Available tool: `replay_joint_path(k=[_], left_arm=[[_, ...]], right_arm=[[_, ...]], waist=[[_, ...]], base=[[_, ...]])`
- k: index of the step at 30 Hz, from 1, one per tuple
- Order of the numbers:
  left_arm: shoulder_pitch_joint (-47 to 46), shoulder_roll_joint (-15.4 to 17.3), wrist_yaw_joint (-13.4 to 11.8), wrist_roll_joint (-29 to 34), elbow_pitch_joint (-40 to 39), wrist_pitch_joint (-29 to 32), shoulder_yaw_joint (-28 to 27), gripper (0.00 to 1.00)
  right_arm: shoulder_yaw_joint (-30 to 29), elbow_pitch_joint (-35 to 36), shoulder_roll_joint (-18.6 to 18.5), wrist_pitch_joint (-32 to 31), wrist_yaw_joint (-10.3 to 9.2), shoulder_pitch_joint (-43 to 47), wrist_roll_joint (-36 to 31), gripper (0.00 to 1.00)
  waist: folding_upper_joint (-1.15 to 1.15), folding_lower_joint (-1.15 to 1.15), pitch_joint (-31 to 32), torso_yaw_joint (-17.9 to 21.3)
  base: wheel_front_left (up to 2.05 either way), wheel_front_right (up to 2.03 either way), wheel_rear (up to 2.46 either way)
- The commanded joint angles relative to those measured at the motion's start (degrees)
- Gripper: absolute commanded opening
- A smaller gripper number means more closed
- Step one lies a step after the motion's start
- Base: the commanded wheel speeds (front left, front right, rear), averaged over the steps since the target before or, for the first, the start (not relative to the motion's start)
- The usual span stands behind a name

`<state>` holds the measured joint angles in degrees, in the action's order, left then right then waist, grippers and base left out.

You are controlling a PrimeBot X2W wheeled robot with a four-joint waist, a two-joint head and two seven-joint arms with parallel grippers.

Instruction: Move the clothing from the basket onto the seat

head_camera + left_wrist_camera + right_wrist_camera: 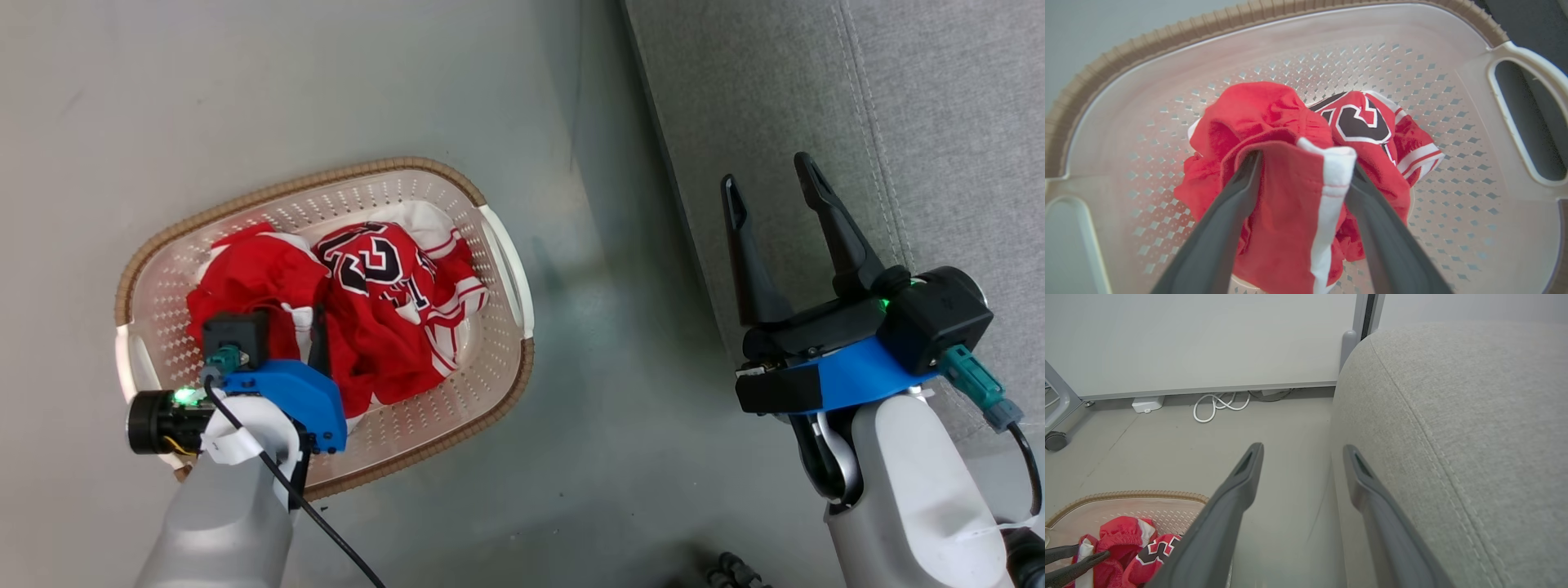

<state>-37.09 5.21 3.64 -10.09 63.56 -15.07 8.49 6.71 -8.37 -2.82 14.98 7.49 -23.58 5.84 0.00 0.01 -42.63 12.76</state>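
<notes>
— How many of each?

— One basket [384, 166], cream with a brown rim and two white handles [508, 269]. Two pieces of clothing [384, 318] heaped inside the basket, both red with white trim: a plain gathered piece [253, 278] in the basket's left half, a numbered piece [371, 261] in its right half, touching and partly overlapping. One seat [939, 122], light grey, well to the right of the basket, with bare floor [612, 327] between. Two grippers, two dark fingers each.

— And the grippers?

— Left gripper [1305, 163] down inside the basket, fingers spread wide, straddling a red fold edged with a white stripe; not pinched shut on it. Right gripper [767, 175] well to the right of the basket, above the seat's edge, fingers parted, holding nothing.

— Anything hidden or hard to make out?

— Plenty. From the head, the left fingers mostly covered by their own blue mount [294, 400], and the basket's near rim covered by the pale forearm [220, 523]. Basket bottom under the heap unseen. Lettering on the numbered piece black with white outline, crumpled, not readable as a whole. Seat cut off at the top and right edges. From the right wrist, the basket cut off at the lower left edge; beyond the basket, a looped white cable [1216, 406] at the foot of the wall.
</notes>
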Motion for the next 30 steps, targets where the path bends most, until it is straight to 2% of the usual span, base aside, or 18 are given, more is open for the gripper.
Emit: replay_joint_path(k=[1,11,21,22,24,25,26,30], left_arm=[[-1.4,0.7,-0.8,-0.2,0.1,-0.1,-0.2,1.0],[-4.3,1.9,-2.6,-0.3,2.0,-0.2,-0.8,1.0],[-5.8,2.8,-2.8,-1.0,2.5,-0.2,-1.4,1.0],[-5.9,2.8,-2.7,-1.1,2.6,-0.2,-1.4,0.96],[-5.7,2.7,-2.3,-1.3,2.8,-0.2,-1.5,0.22],[-5.7,2.8,-2.2,-1.4,3.0,-0.2,-1.5,0.03],[-5.7,2.9,-2.0,-1.4,3.0,-0.2,-1.5,0.0],[-5.8,3.0,-1.4,-1.6,3.6,-0.2,-1.4,0.0]], right_arm=[[0.2,0.4,-0.1,0.3,0.01,-1.0,0.5,1.0],[0.7,1.4,-0.1,0.3,0.01,-1.7,2.1,1.0],[0.9,1.6,-0.1,0.3,0.01,-3.0,2.8,1.0],[0.9,1.6,-0.1,0.3,0.01,-3.0,2.8,1.0],[1.0,1.6,-0.1,0.3,0.01,-3.1,2.8,1.0],[1.0,1.6,-0.1,0.3,0.01,-3.1,2.9,1.0],[1.1,1.5,-0.1,0.3,0.01,-3.2,2.9,1.0],[1.4,1.4,-0.1,0.3,0.01,-3.4,3.3,1.0]], waist=[[0.0,-0.01,-1.0,0.4],[0.0,-0.01,-4.1,1.3],[0.0,-0.01,-5.4,1.6],[0.0,-0.01,-5.4,1.6],[0.0,-0.01,-5.3,1.6],[0.0,-0.01,-5.3,1.6],[0.0,-0.01,-5.2,1.6],[0.0,-0.01,-5.1,1.8]], base=[[0.0,0.0,0.0],[0.0,0.0,0.0],[0.0,0.0,0.0],[0.0,0.0,0.0],[0.0,0.0,0.0],[0.0,0.0,0.0],[0.0,0.0,0.0],[0.0,0.0,0.0]])
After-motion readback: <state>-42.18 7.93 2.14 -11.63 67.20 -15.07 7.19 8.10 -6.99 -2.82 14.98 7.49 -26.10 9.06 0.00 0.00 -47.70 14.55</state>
